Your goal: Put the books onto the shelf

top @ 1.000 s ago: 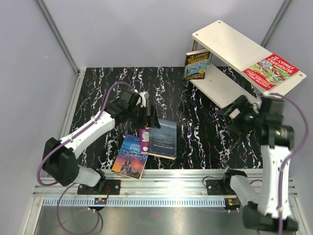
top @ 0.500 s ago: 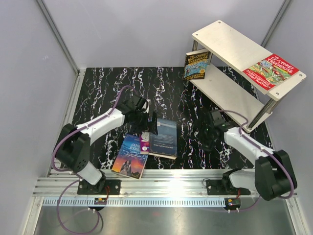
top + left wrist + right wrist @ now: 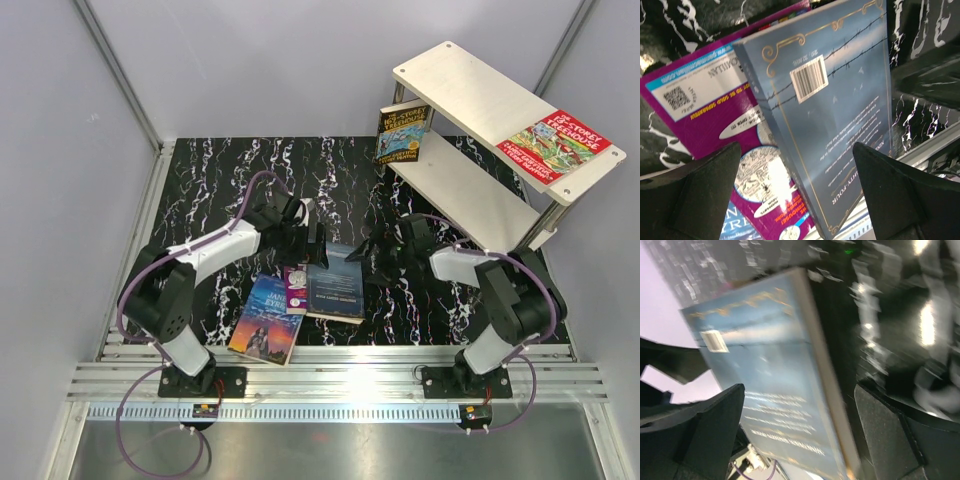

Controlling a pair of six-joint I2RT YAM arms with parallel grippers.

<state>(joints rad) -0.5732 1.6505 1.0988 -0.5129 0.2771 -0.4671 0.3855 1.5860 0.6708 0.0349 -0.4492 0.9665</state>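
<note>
We see a black marbled table (image 3: 200, 180) with the shelf (image 3: 465, 185) standing at its far right, two pale boards on metal posts. The red "Treehouse" book (image 3: 555, 145) lies flat on the right end of the top board. The blue-yellow "Treehouse" book (image 3: 402, 132) stands upright at the far left end of the lower board.

Three books lie in an overlapping pile near the middle of the table's near edge. The grey-blue book (image 3: 335, 285) is on top. Part of it covers the purple book (image 3: 296, 290), which in turn overlaps a corner of "Jane Eyre" (image 3: 266, 318).

We judge these thin paperbacks light but bendy, with glossy covers that may slip. The grey-blue book seems best pinched across a free edge, close to the spine, so that it does not sag.

The left gripper (image 3: 305, 240) hangs over the far left corner of the grey-blue book, its jaws spread fully and holding nothing. The right gripper (image 3: 375, 255) sits just beside the book's far right corner, its jaws equally wide and empty. We cannot tell whether either one touches the cover.
</note>
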